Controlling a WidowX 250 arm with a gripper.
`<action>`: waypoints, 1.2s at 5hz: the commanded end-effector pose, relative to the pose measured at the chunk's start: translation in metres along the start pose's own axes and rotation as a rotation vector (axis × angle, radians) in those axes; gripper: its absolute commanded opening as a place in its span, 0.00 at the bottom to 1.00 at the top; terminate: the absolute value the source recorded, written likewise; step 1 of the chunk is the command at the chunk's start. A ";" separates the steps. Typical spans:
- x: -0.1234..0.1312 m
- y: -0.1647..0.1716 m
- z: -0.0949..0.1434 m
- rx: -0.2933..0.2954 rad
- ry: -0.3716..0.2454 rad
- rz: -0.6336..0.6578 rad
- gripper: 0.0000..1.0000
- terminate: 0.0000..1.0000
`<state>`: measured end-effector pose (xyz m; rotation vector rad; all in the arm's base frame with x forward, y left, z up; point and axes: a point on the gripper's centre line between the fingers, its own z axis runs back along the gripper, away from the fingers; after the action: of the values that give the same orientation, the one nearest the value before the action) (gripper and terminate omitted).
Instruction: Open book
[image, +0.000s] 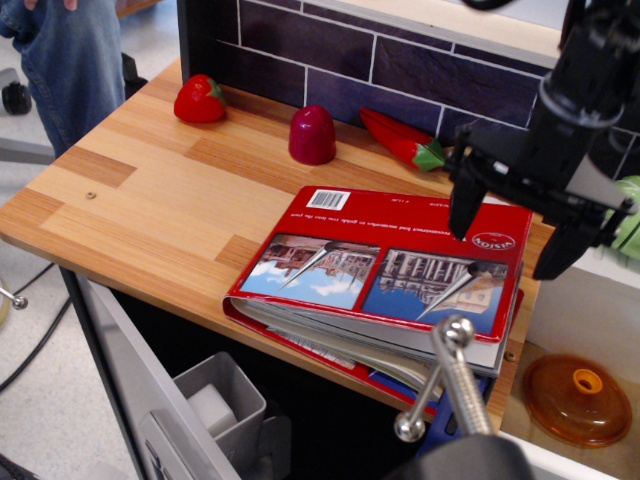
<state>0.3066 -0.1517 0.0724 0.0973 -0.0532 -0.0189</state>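
The book (385, 270) lies closed on the wooden counter (150, 200), its front edge hanging over the counter's rim. It has a glossy red cover with two building photos and a white barcode, and white pages show along its front side. My gripper (512, 240) is black and open, its jaws spread wide, one fingertip (462, 215) over the book's far right corner and the other beyond the book's right edge. It hovers just above the cover and holds nothing.
A red strawberry toy (199, 99), a dark red dome (312, 134) and a red chili toy (405, 140) stand along the tiled back wall. A metal clamp screw rises in front of the book. An orange lid (580, 398) lies lower right. A person in jeans (70, 60) stands upper left.
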 end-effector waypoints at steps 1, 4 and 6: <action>0.009 -0.011 -0.018 0.065 -0.052 0.049 1.00 0.00; 0.021 -0.001 -0.040 0.207 -0.058 0.115 1.00 0.00; 0.023 0.025 -0.011 0.271 0.007 0.106 1.00 0.00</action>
<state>0.3198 -0.1426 0.0449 0.3959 0.0101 0.0439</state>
